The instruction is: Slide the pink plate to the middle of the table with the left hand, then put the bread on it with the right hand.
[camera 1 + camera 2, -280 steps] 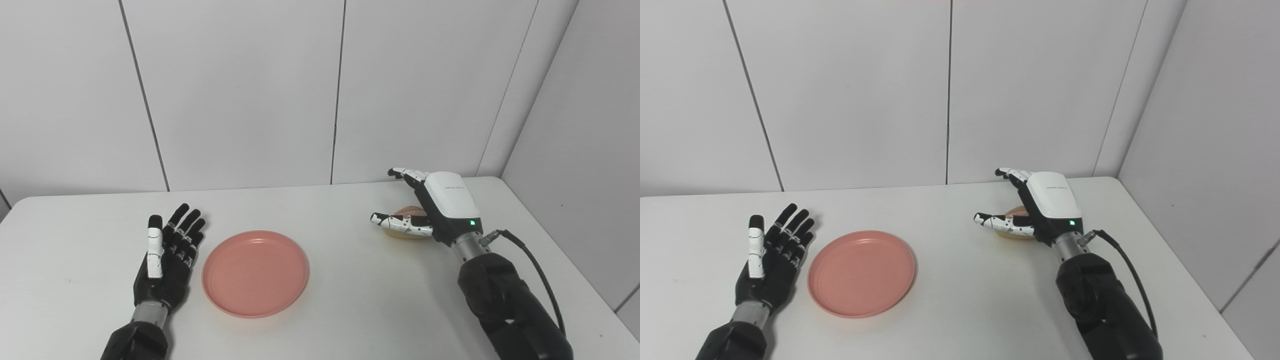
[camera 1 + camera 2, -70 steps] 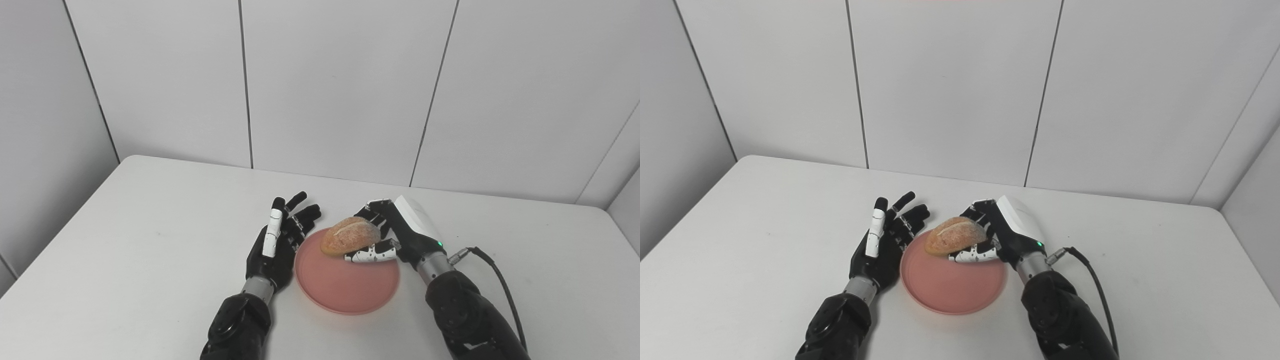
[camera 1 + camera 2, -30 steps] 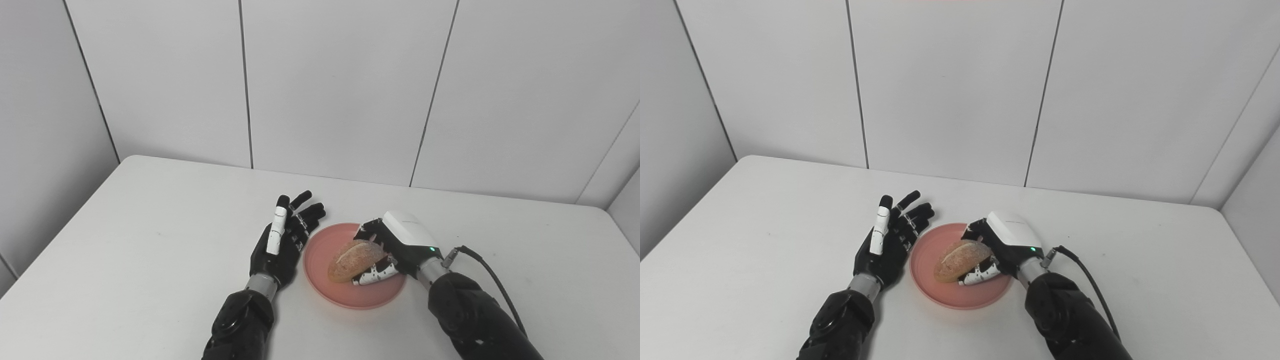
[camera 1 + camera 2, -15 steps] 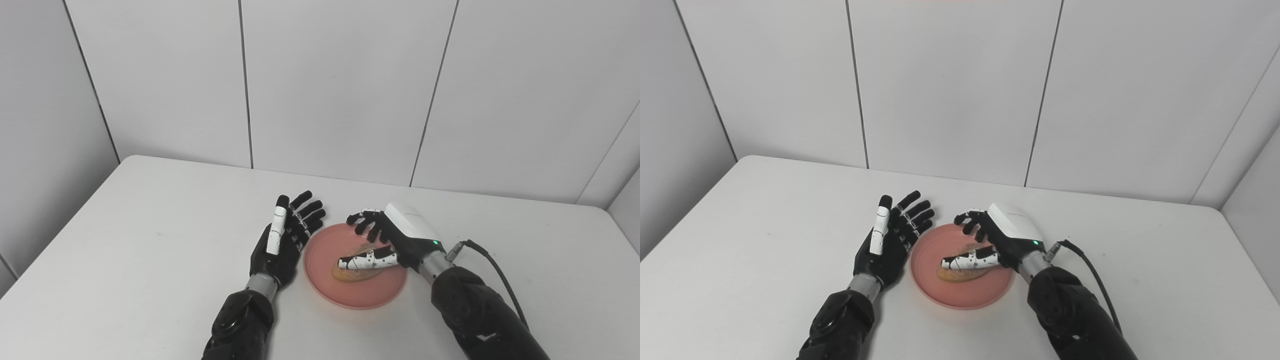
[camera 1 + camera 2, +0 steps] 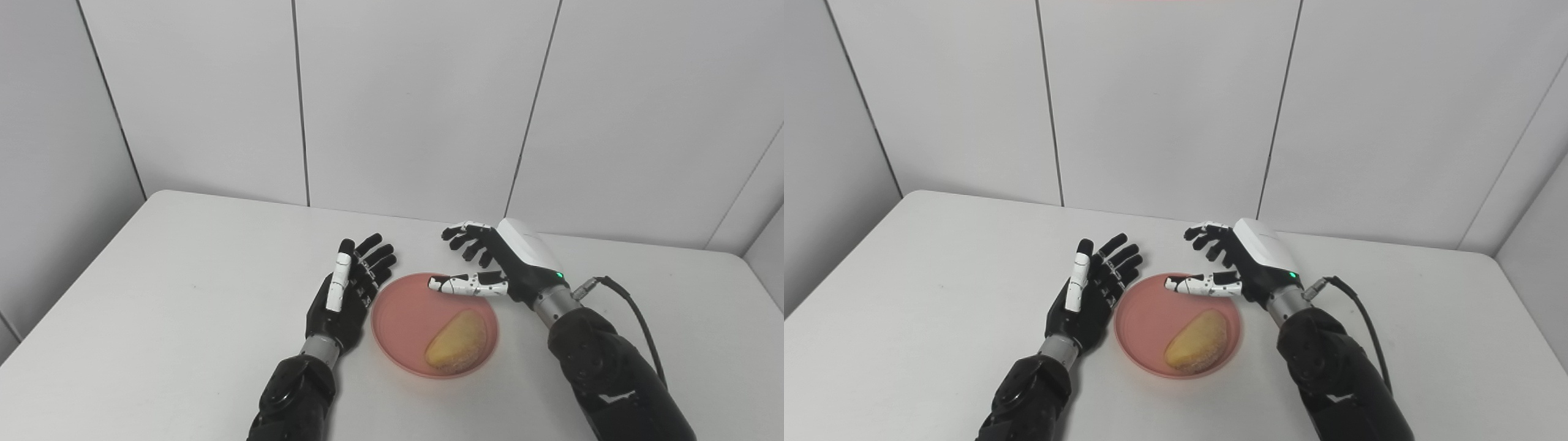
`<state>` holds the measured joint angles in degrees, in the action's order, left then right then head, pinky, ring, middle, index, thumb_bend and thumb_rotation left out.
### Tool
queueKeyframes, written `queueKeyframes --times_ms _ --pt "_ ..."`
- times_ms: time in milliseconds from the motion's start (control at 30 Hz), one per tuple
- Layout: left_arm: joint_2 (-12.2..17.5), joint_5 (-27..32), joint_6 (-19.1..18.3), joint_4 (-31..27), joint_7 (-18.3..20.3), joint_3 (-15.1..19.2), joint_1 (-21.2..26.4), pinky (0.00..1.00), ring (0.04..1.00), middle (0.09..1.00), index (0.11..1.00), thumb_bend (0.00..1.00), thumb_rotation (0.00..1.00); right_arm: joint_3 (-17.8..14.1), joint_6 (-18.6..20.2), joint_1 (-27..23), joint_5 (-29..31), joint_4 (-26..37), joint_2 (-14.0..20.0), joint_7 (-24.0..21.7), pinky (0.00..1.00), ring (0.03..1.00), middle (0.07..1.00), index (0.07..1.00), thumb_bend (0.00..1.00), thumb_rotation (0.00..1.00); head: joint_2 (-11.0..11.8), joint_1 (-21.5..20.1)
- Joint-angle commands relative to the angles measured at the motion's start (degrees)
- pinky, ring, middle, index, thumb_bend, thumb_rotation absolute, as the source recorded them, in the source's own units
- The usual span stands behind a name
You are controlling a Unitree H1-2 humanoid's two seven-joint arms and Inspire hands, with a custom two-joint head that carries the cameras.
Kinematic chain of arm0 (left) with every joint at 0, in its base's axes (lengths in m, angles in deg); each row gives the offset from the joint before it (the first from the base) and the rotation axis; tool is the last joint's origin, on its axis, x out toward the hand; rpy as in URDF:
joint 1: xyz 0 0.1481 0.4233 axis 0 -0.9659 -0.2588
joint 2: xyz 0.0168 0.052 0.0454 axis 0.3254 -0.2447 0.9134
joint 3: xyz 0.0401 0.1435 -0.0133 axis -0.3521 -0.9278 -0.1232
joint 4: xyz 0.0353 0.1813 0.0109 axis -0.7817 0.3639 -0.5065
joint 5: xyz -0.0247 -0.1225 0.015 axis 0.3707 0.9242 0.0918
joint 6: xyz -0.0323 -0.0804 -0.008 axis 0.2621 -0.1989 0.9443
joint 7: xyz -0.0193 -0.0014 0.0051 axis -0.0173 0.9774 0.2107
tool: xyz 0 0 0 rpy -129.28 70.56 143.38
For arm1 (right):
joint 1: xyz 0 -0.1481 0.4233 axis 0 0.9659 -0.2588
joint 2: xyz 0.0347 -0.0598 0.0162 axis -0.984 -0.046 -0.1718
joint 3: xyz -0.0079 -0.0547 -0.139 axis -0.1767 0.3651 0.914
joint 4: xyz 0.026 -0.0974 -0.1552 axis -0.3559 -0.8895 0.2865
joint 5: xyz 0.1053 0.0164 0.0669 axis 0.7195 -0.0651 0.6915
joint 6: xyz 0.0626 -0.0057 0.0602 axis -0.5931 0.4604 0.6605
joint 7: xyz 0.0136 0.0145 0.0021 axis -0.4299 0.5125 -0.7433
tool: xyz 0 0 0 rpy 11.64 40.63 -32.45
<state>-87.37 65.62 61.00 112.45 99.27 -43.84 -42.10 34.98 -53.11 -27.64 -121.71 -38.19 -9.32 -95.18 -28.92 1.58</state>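
The pink plate (image 5: 398, 312) sits near the middle of the white table (image 5: 184, 282). The bread (image 5: 456, 342), a golden oval roll, lies on the plate's front right part, pale side up. My right hand (image 5: 496, 266) is open and empty, raised above the plate's far right rim, apart from the bread. My left hand (image 5: 346, 294) is open, palm toward the plate, just beside its left rim. The same scene shows in the right eye view, with the bread (image 5: 1197, 343) on the plate (image 5: 1145, 315).
A black cable (image 5: 631, 312) runs from my right wrist over the table. White wall panels stand behind the table's far edge. The table's left edge lies far from both hands.
My right hand has let go of the bread and lifted up and back to the right. The bread now lies on the plate, rolled toward its front right. The left hand has stayed still.
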Motion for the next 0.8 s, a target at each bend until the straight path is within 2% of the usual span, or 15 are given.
queueKeyframes --times_ms 0,100,133,200,300,367,400,500,633,767 --pt "0.0 -0.5 -2.1 0.7 -2.2 0.4 -0.5 0.93 0.843 0.774 0.743 0.83 0.71 -1.7 -0.9 -1.2 1.1 2.1 -0.5 2.4 0.57 0.665 0.727 0.731 1.00 0.70 -0.1 0.0" --pt "0.1 -0.9 -1.5 0.6 -2.3 0.6 0.0 0.91 0.842 0.776 0.747 0.84 0.71 -3.8 -0.8 0.2 3.3 2.3 -2.2 4.3 0.64 0.728 0.766 0.732 0.98 0.80 0.0 0.0" --pt "0.2 -1.5 -0.5 0.6 -2.4 0.5 0.3 0.90 0.841 0.776 0.747 0.84 0.70 -5.4 -1.0 1.0 5.4 2.2 -3.5 5.4 0.65 0.743 0.774 0.732 0.97 0.81 0.0 -0.2" --pt "0.4 -2.7 1.8 0.6 -2.6 0.2 0.7 0.90 0.902 0.884 0.809 0.85 0.69 -8.2 -1.8 2.4 9.5 2.0 -5.7 6.9 0.78 0.833 0.826 0.759 0.92 0.90 -0.2 -0.4" --pt "1.0 -7.5 9.1 2.3 -3.8 -0.9 1.7 0.93 0.951 0.949 0.854 0.84 0.70 -11.9 -3.7 4.7 16.1 1.7 -9.3 8.5 0.75 0.828 0.844 0.787 0.91 0.94 -0.3 -0.8" --pt "1.1 -9.4 11.6 3.0 -4.9 -1.3 2.0 0.95 0.959 0.953 0.862 0.85 0.70 -12.7 -5.0 5.4 17.9 1.2 -10.3 9.2 0.73 0.813 0.845 0.801 0.88 0.96 -0.3 -1.3" --pt "1.0 -10.3 12.4 3.2 -5.6 -1.5 2.1 0.98 0.968 0.956 0.870 0.89 0.69 -13.2 -5.7 5.8 19.2 0.7 -10.9 9.5 0.72 0.804 0.845 0.807 0.86 0.98 -0.3 -1.3" --pt "0.6 -12.3 13.5 3.4 -7.2 -2.3 2.5 1.00 0.995 0.982 0.917 0.93 0.70 -15.4 -5.1 6.8 23.0 0.1 -13.2 11.1 0.78 0.833 0.864 0.820 0.87 1.00 -0.3 -1.8" --pt "0.4 -13.9 13.1 3.1 -8.2 -3.4 3.1 1.00 1.000 0.999 0.975 0.89 0.73 -19.0 -6.0 7.4 28.2 -1.4 -16.5 13.9 0.79 0.830 0.851 0.817 0.86 1.00 -0.3 -2.4" --pt "-0.1 -15.0 11.6 2.4 -9.9 -3.9 3.7 1.00 1.000 1.000 0.998 0.84 0.76 -23.2 -7.1 7.2 34.4 -4.5 -19.1 15.7 0.82 0.852 0.874 0.875 0.89 1.00 -0.4 -2.5"
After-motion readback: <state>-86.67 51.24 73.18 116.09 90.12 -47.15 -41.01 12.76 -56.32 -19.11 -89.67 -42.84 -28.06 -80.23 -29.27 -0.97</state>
